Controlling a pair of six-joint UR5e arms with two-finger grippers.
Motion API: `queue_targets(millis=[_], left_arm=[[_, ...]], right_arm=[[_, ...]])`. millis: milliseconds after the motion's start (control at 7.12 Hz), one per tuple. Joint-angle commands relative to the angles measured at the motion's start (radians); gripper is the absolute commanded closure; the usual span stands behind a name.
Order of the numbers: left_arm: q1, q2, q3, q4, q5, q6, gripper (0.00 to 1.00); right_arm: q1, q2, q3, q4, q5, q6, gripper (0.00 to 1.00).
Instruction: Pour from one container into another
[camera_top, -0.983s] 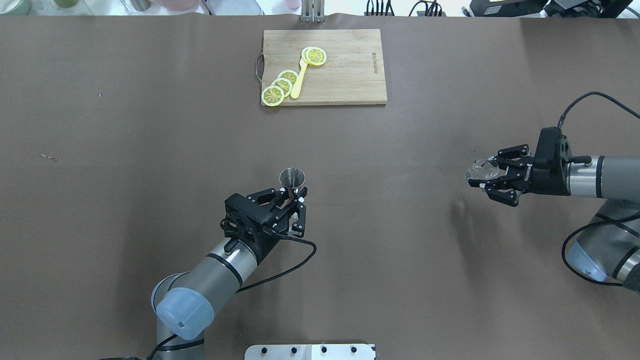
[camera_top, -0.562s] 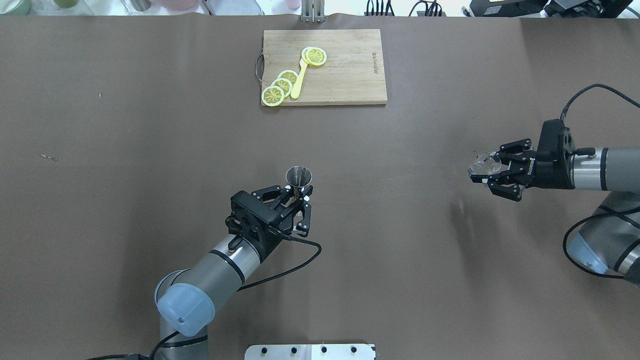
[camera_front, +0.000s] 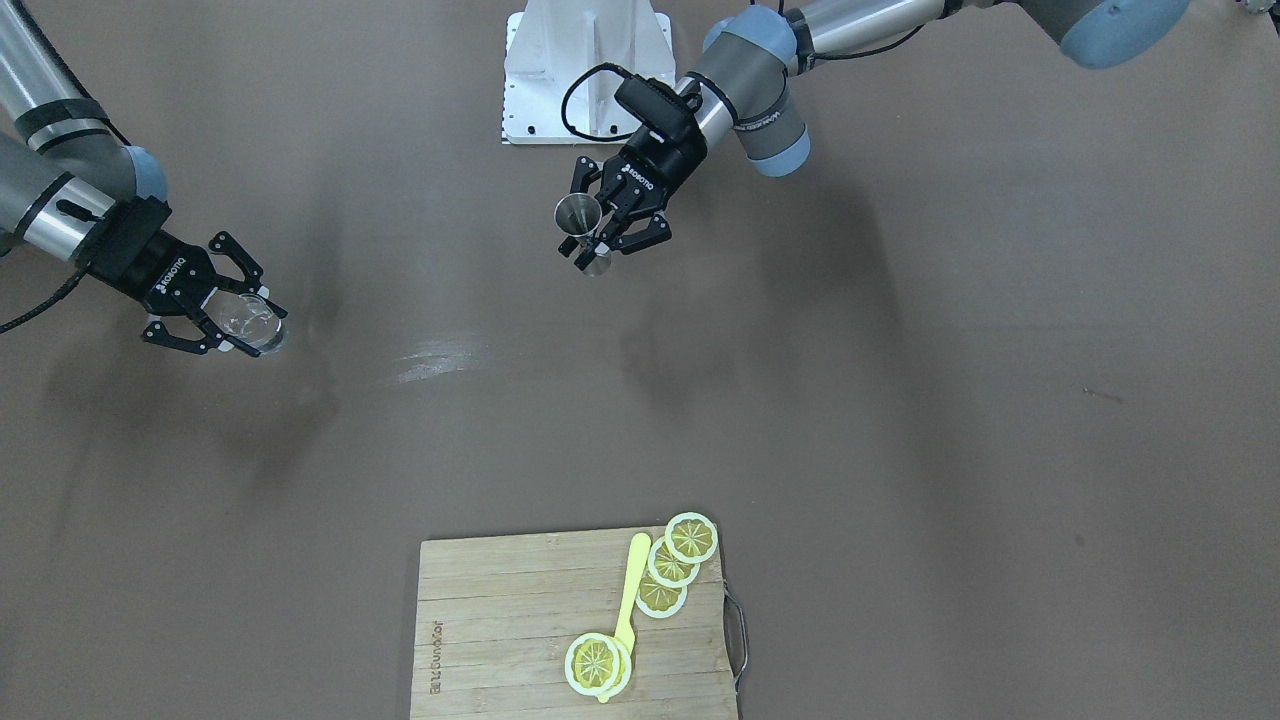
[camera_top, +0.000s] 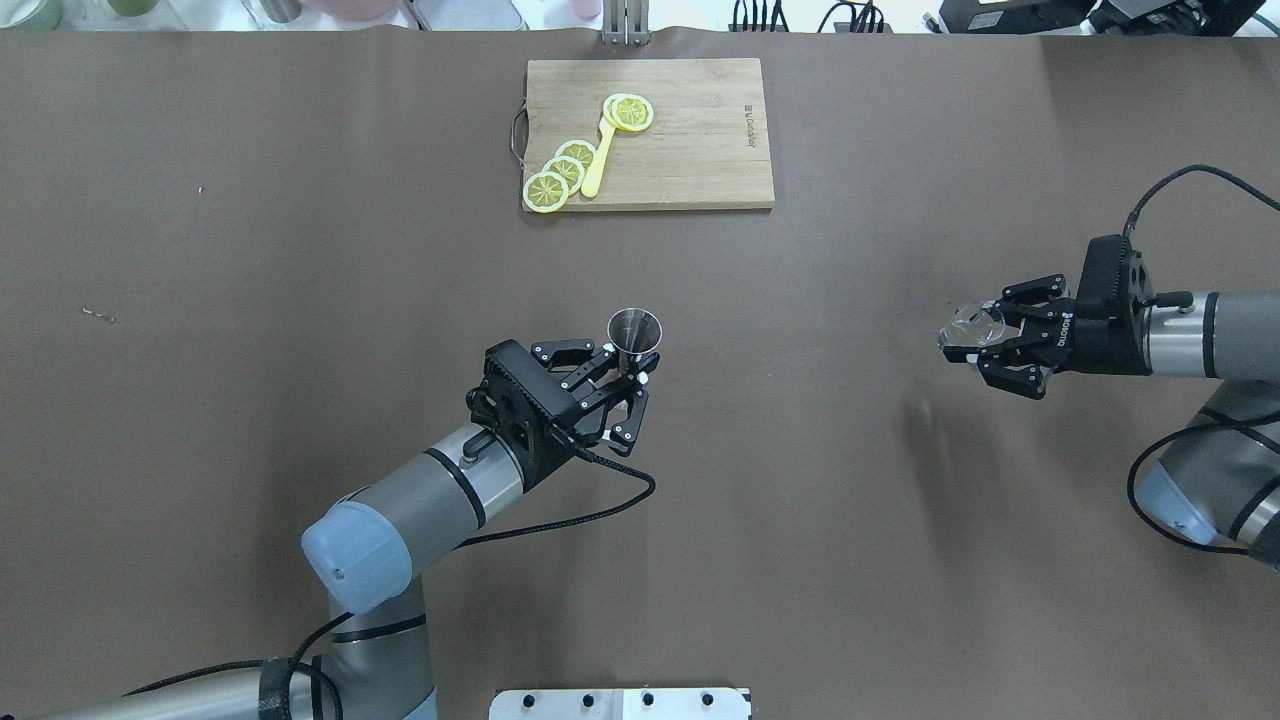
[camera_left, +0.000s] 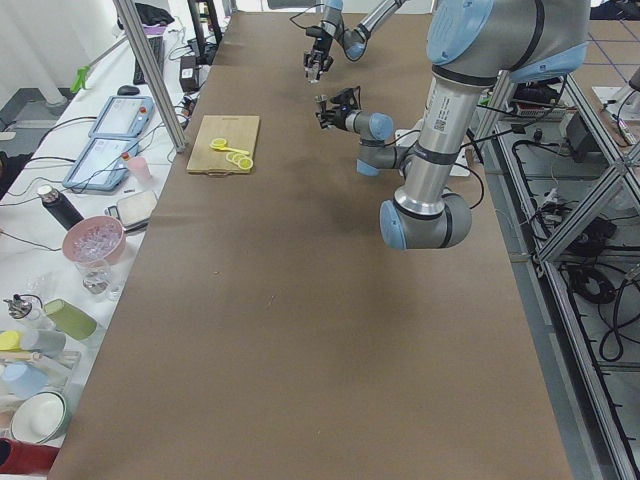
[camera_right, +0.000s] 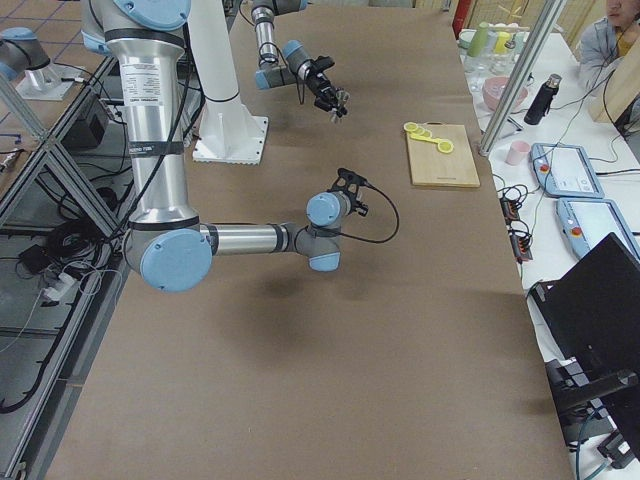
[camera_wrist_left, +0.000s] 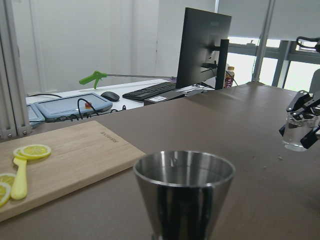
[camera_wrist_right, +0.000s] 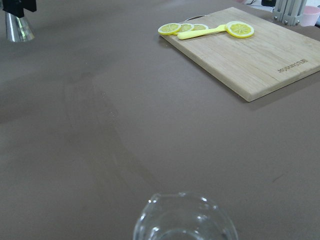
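Over the brown table (camera_top: 800, 500), my left arm stretches toward centre, left gripper (camera_top: 625, 378) clamped on the upright jigger (camera_top: 634, 329). My right gripper (camera_top: 985, 345), well apart near the right edge, grasps the clear glass (camera_top: 962, 326). Bare tabletop separates them; the cutting board (camera_top: 700, 140) lies along the far edge.

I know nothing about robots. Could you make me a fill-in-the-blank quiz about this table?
The left tool grips an hourglass-shaped metal ____.
The right tool holds a small clear ____.
The lemon slices lie on a wooden ____.
Missing words: jigger, glass, cutting board.
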Motion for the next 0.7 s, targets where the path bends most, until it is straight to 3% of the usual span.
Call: queue_targets(millis=[0, 562], left_arm=[[-0.016, -0.009, 0.008, -0.041, -0.088, 0.057, 1.0], [-0.022, -0.044, 0.028, -0.074, -0.158, 0.11, 1.0]], right_arm=[[0.009, 0.005, -0.002, -0.012, 0.048, -0.001, 1.0], [0.018, 0.032, 0.001, -0.015, 0.055, -0.012, 1.0]])
